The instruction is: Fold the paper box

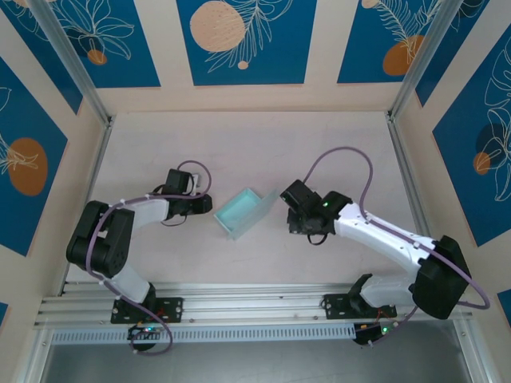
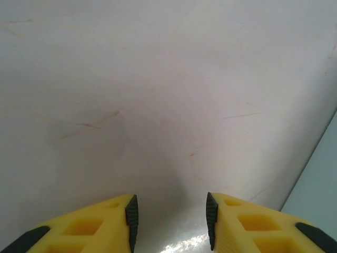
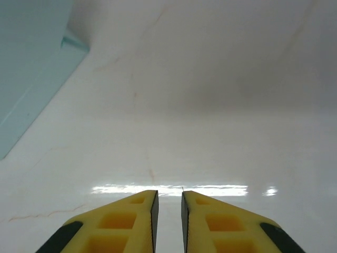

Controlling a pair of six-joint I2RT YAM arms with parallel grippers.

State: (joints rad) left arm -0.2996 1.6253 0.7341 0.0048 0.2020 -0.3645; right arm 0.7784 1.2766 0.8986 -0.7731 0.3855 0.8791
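The paper box [image 1: 244, 212] sits on the pale table [image 1: 239, 144], about midway between the two arms. It is a shallow, light-blue tray of thin card, open side up and turned at a slant to the table's edges. The left gripper [image 2: 171, 213] hangs low over the tabletop just to the left of the box, not touching it. Its yellow fingers [image 2: 105, 224] stand apart with a clear gap, and only bare table shows between them, so it is open and holding nothing. From the left wrist, a sliver of blue card shows at the right edge, just beside that finger. The right gripper [image 3: 169, 211] is on the other side of the box, near its right-hand corner and also clear of it. Its fingers [image 3: 131, 219] are drawn almost together, with only a thin slit between the dark pads and nothing caught there (call it closed on air). From the right wrist, the blue wall of the box rises at the upper left, well ahead of the fingertips. Blue panels [image 1: 239, 40] with orange discs and leaf drawings line the walls around the table.
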